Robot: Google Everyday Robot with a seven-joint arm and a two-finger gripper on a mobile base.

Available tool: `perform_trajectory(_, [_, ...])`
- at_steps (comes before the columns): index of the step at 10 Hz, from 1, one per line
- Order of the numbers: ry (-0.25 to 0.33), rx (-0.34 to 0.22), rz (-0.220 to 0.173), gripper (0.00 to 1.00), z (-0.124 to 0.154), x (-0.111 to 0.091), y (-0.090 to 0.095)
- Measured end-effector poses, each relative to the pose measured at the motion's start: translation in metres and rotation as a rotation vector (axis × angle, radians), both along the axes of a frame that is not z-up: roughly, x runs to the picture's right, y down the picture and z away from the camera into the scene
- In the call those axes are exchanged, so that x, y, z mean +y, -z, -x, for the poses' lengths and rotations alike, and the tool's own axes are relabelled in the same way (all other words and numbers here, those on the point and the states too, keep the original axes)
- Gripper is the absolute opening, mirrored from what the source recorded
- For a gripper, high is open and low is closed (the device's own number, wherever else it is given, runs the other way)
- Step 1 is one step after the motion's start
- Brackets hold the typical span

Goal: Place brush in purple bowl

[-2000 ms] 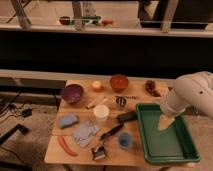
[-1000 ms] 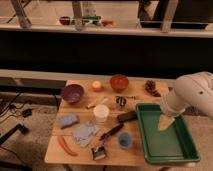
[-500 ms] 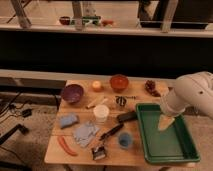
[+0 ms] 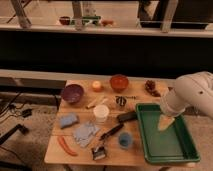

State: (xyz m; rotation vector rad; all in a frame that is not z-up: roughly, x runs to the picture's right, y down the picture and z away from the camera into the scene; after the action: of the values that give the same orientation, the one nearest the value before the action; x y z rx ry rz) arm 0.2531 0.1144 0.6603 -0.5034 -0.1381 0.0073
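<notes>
One white robot arm (image 4: 192,95) is leaning in from the right side, w/ its pale hand (image 4: 164,123) hanging over the green plastic tray (image 4: 172,145), pointing down, spread wide & gripping nothing. The slim black-handled brush w/ a blocky dark head & pale bristles (image 4: 111,132) is lying on the wooden counter (image 4: 80,156) near the front edge. Its handle is angling up-right toward a short thick black block (image 4: 127,116), and its head is sitting at the front. It's lying between a crumpled grey-blue cloth (image 4: 86,132) and a small blue cup (image 4: 125,140), well apart from the hand. The round glossy dark purple bowl (image 4: 72,93) is sitting upright at the back left of the counter, also well apart from the brush. An orange-red bowl (image 4: 119,81) is sitting further right along the back, w/ a small orange round thing (image 4: 96,86) between the two bowls. A white cup (image 4: 101,113) is standing approx. mid-counter, w/ a pale beige stick (image 4: 95,102) lying just behind it.
</notes>
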Motion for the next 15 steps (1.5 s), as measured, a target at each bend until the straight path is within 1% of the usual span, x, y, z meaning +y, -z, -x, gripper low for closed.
perform_trajectory(2, [0.005, -0.007, -0.002, 0.8, 0.001, 0.001, 0.001])
perform_trajectory(4, [0.038, -0.037, -0.007, 0.8, 0.014, 0.005, 0.005])
perform_trajectory(6, [0.095, -0.098, -0.01, 0.8, 0.048, 0.011, 0.01])
perform_trajectory(7, [0.13, -0.145, -0.012, 0.8, 0.073, 0.014, 0.015])
perform_trajectory(9, [0.18, -0.211, -0.013, 0.8, 0.109, 0.02, 0.024])
perform_trajectory(11, [0.237, -0.292, -0.005, 0.8, 0.155, 0.027, 0.03])
perform_trajectory(13, [0.265, -0.374, 0.02, 0.8, 0.188, 0.041, 0.04])
perform_trajectory(15, [0.273, -0.438, 0.045, 0.8, 0.203, 0.058, 0.052])
